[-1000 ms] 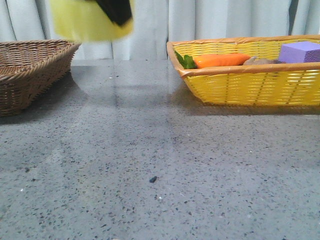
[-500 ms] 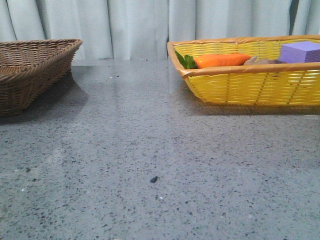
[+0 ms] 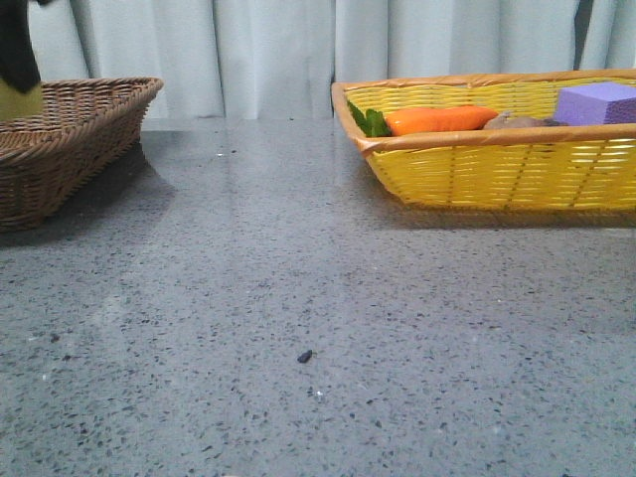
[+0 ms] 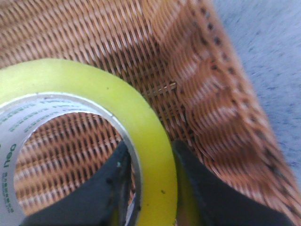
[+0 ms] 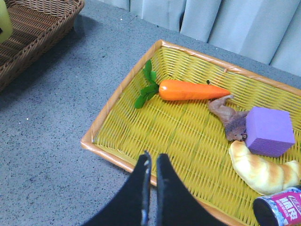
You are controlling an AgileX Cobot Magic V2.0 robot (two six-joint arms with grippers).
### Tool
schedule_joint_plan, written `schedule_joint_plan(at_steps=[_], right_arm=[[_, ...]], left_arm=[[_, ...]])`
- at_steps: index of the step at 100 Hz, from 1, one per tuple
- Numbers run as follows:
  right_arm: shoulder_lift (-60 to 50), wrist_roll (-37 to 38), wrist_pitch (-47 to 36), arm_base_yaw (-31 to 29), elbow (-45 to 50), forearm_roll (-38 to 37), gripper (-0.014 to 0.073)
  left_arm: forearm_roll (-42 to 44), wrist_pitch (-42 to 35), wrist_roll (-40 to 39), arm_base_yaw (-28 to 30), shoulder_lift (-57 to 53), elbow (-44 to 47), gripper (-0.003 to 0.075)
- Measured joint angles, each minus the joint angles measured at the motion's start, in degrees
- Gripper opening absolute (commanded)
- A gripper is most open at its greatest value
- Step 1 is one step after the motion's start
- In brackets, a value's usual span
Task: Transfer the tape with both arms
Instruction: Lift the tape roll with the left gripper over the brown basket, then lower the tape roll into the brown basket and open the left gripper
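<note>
The grey speckled surface (image 3: 318, 328) is carrying two baskets set well apart, one at each side, so that each arm is serving its own side. The yellow basket (image 5: 155, 141) on the right is holding the leftover items: a carrot (image 5: 193, 89), a purple foam block (image 5: 268, 131), a bread roll (image 5: 261, 170), a brown piece too unclear to name, and a can (image 5: 277, 209) at its edge. The brown wicker basket (image 3: 70, 139) on the left is evidently serving as the receiving place.

The left gripper (image 4: 148, 188) is hanging over the brown wicker basket with the tape (image 4: 141, 127) in its grasp: one jaw is sitting inside the white core and the other against the yellow outer face, pinching the roll's wall so the ring cannot slip. The roll is held above the weave, not yet resting on it as far as can be judged; only a sliver of it is showing at the front view's left edge.

The right gripper (image 5: 152, 165) is hovering over the near rim of the yellow basket, its jaws nearly together and holding nothing, its share of the transfer apparently done.
</note>
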Motion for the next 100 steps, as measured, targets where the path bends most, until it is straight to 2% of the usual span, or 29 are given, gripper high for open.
schedule_joint_plan(at_steps=[23,28,43,48,82,89,100], right_arm=[[0.00,0.00,0.11,0.00,0.00,0.00,-0.0073],[0.00,0.00,0.11,0.00,0.00,0.00,-0.0073],[0.00,0.00,0.20,0.00,0.00,0.00,-0.0073],[0.00,0.00,0.20,0.00,0.00,0.00,-0.0073],[-0.11,0.00,3.43,0.00,0.00,-0.46,-0.0072],[-0.58,0.00,3.33,0.00,0.14,-1.31,-0.0073],[-2.65,0.00,1.30,0.00,0.95,-2.13,-0.0073]], left_arm=[[-1.73,-2.29,0.13,0.86,3.32,0.00,0.0063],[-1.89,-2.55,0.13,0.86,3.42,0.00,0.0098],[-2.10,-3.20,0.22,0.86,3.42,0.00,0.0272],[-2.10,-3.47,0.22,0.86,3.42,0.00,0.0295],[-2.10,-3.61,0.22,0.41,1.58,0.00,0.0289],[-2.44,-3.61,0.22,0.66,-0.30,0.00,0.0249],[-3.40,-3.61,0.22,0.90,-4.29,0.00,0.0134]])
